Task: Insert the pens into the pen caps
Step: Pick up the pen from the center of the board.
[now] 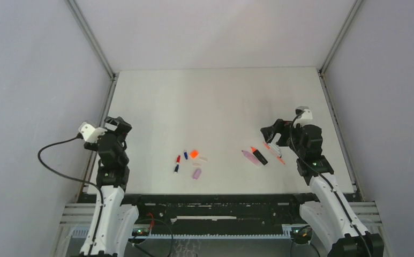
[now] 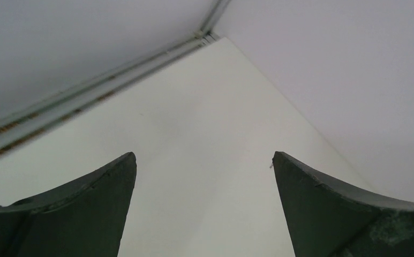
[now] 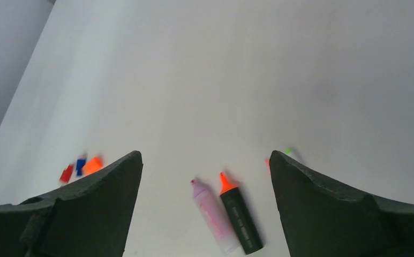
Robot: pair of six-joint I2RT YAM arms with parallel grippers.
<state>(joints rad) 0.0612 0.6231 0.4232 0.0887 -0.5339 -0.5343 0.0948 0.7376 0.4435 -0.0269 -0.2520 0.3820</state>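
Both agape, empty: left hand (image 2: pixel 204 155), right hand (image 3: pixel 205 152) | pen caps (image 1: pixel 194 154) mid-table | pens (image 1: pixel 258 156) rightward, some seemingly half-hidden

both arms stand bent and raised. the left gripper (image 1: pixel 119 124) points forward, jaws spread wide, holding nothing. the right gripper (image 1: pixel 268 134) angles inward and down, jaws equally wide, empty.

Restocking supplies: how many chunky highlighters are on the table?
2. The lilac-pink plastic highlighter and the stubby black orange-tipped highlighter lie side by side; others may hide under the right gripper.
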